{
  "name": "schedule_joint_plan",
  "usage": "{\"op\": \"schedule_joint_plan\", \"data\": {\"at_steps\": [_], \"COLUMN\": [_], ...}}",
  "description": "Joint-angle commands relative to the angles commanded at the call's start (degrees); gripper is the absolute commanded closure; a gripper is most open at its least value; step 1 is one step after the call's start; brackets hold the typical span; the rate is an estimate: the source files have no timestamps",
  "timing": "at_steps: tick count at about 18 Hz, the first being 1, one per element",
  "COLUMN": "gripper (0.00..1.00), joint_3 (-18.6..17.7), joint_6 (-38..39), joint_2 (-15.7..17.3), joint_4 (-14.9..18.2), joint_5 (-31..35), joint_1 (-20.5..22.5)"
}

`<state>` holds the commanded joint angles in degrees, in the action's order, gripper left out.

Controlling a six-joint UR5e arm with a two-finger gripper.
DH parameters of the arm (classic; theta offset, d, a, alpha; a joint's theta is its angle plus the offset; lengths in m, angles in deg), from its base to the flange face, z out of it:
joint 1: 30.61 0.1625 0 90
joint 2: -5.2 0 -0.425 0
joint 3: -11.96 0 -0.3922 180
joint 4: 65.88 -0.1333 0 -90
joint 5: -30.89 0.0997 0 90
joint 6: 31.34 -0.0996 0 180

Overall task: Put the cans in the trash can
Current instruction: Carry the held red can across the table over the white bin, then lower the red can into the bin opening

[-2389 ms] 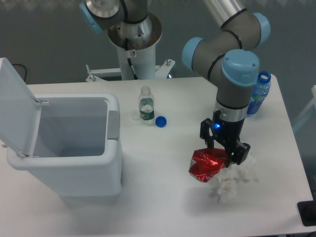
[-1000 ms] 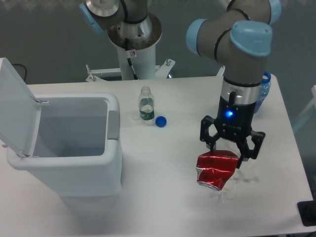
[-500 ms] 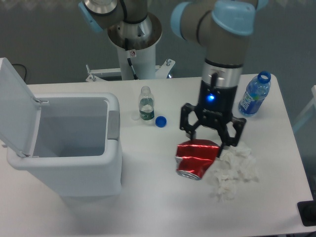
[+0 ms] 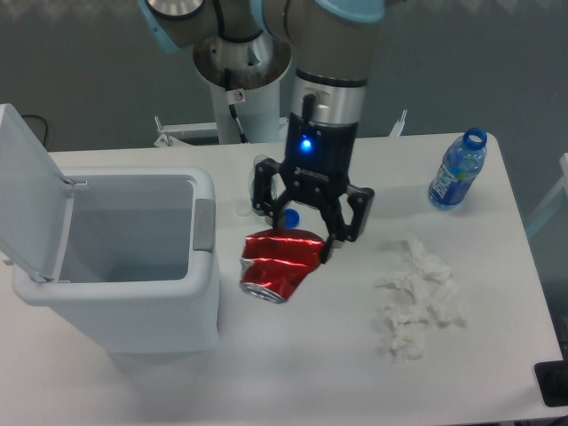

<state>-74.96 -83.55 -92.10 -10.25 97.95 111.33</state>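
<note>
End effector [image 4: 303, 230] clamped on dented red can [image 4: 277, 263], held above worktop [image 4: 337, 355] just right of open white trash can [image 4: 115, 266]. Tissue wad [image 4: 417, 302] and blue-labelled bottle [image 4: 456, 170] farther right.

I saw the can [image 4: 277, 264] was glossy creased red metal, just beside the smooth matt white plastic trash can [image 4: 124, 302].
</note>
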Motion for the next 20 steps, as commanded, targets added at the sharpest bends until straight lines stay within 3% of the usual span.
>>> {"op": "schedule_joint_plan", "data": {"at_steps": [9, 20], "gripper": [0.34, 0.33], "joint_3": [-3.16, -5.89], "joint_6": [0.53, 0.44], "joint_2": [5.62, 6.6], "joint_4": [4.05, 6.33], "joint_5": [-0.36, -0.18], "joint_1": [-4.83, -9.14]}}
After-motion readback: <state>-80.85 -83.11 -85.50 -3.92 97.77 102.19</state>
